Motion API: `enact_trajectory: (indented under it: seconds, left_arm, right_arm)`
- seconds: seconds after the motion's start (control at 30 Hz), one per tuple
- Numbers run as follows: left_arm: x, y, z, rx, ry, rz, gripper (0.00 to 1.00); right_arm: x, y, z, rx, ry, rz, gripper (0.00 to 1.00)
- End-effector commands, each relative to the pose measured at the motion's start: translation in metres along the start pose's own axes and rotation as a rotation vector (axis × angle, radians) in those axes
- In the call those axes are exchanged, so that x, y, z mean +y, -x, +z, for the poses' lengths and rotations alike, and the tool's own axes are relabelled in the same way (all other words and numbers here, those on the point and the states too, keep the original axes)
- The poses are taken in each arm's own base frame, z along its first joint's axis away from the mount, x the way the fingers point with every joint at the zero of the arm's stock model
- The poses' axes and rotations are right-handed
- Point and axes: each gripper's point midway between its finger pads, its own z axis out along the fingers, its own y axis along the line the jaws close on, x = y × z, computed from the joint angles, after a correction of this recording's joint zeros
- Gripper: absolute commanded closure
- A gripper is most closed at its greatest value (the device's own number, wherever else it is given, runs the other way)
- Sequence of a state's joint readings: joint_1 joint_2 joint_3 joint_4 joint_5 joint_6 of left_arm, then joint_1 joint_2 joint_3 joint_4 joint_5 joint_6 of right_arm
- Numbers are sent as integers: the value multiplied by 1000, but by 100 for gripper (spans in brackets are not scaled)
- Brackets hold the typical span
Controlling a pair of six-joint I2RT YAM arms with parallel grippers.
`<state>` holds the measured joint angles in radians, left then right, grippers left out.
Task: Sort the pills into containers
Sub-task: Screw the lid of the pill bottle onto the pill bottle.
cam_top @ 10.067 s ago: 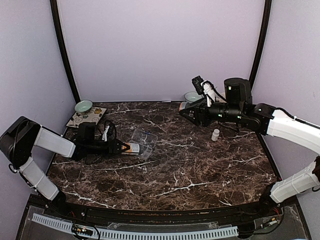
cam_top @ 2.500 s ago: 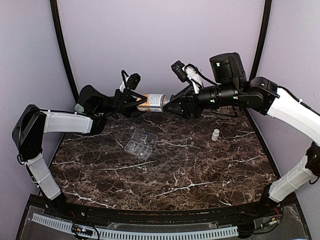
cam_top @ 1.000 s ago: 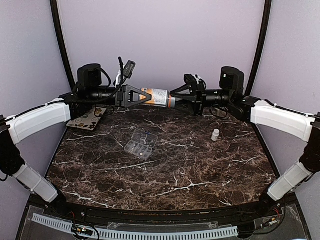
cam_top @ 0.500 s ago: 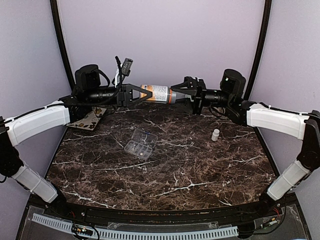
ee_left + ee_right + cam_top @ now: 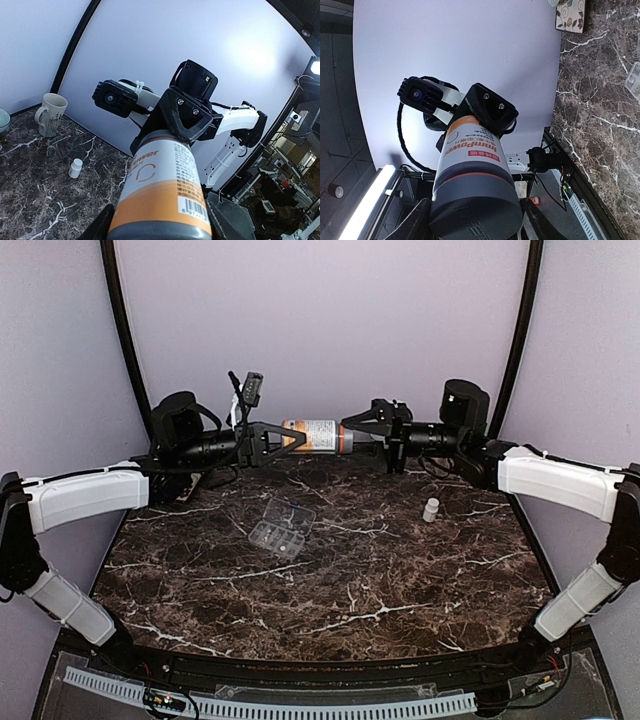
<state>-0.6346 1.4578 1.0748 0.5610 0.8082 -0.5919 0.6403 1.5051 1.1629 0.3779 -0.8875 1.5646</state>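
We hold one pill bottle [image 5: 316, 434] level in the air between both arms, and the organizer box [image 5: 280, 527] lies on the tabletop [image 5: 380, 590] below.

From above, both arms reach inward over the far edge. The left gripper [image 5: 287, 438] is clamped on the bottle's left end and the right gripper [image 5: 362, 428] on its capped end. The clear box sits left of centre, well apart from both grippers, and its lid looks laid open. In the left wrist view, our fingers [image 5: 102, 226] flank the bottle's dark base, with the right gripper capping the far end to the right of a mug [image 5: 50, 114] and a small white vial [image 5: 75, 168]. In the right wrist view, our fingers [image 5: 418, 221] squeeze the grey cap. The left gripper grips the far end, and a corner of the box shows at the frame edge.
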Motion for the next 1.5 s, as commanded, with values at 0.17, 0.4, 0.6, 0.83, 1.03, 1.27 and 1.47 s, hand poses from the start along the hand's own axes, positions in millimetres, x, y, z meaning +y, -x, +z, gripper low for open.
enact_trajectory:
  seconds: [0.17, 0.4, 0.6, 0.83, 1.03, 1.27, 1.47]
  left_arm:
    - [-36, -15, 13, -28, -164, -37, 100]
    - [-31, -17, 10, -41, -161, -55, 100]
    - [-27, -20, 7, -51, -166, -77, 100]
    - [-24, -19, 3, -65, -177, -97, 100]
    - [-20, -18, 0, -78, -166, -101, 100]
    - [-13, -21, -2, -79, -174, -132, 100]
    - [-9, -24, 0, -63, -179, -146, 100]
  right_arm:
    - [5, -3, 9, -27, -46, -107, 57]
    - [4, 0, 6, -47, -83, -142, 47]
    - [1, 2, 4, -58, -129, -173, 44]
    - [-2, 5, 3, -65, -157, -195, 41]
    - [-3, 7, 1, -79, -190, -223, 40]
    - [4, 14, -6, -117, -203, -258, 39]
    - [9, 18, -5, -125, -197, -275, 38]
